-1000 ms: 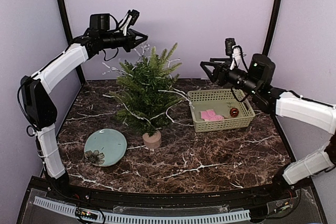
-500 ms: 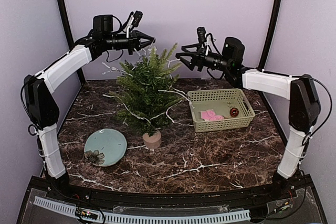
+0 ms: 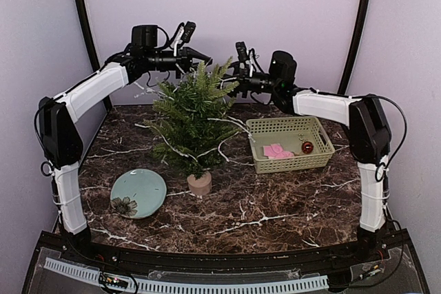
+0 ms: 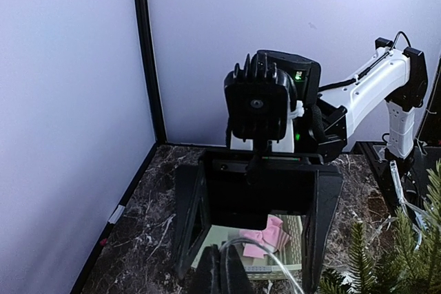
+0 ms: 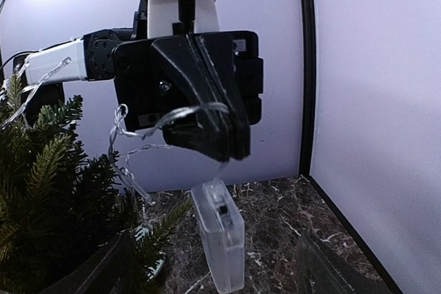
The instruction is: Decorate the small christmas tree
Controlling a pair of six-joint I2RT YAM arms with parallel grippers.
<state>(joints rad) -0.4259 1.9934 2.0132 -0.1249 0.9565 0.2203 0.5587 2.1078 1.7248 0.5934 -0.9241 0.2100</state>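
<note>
1 red bauble [image 3: 307, 147] and pink pieces [image 3: 277, 150] are kept in the basket [image 3: 293, 163]. A light string [image 5: 148, 129] is clamped by the left gripper [image 3: 207, 56]; the right gripper [image 3: 231, 79] is spread apart.

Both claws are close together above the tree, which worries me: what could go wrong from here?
1. The clear plastic battery box dangles on a thin white light wire from the shut left claw; the open right claw could miss it.
2. That wire is draped through the small dark-green christmas tree; a tug might tip it on its small beige pot.
</note>
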